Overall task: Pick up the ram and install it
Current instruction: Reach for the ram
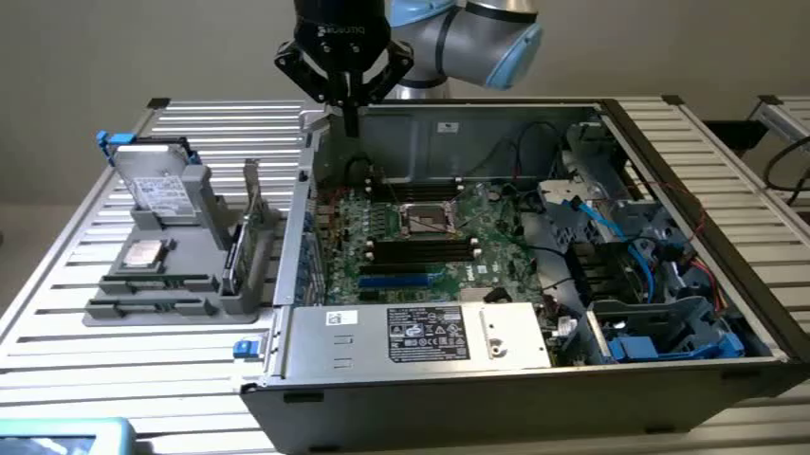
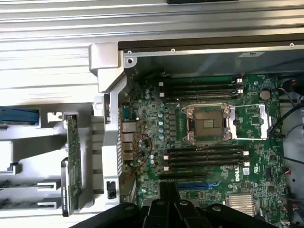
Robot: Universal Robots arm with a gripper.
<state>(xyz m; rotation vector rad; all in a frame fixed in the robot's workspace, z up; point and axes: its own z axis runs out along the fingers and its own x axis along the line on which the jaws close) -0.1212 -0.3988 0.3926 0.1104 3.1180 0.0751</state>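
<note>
Above the eleven o'clock corner of the open computer case, the fingers are pressed together with nothing pinched between them, well apart from the ram. In the exterior view the ram appears to lie in a slot of the grey holder, at nine o'clock from the case, presumably so that its long edge is offered for a pinch. The case is laid on its side on the slatted surface, likely so that the black memory slots face upward. They are judged empty.
</note>
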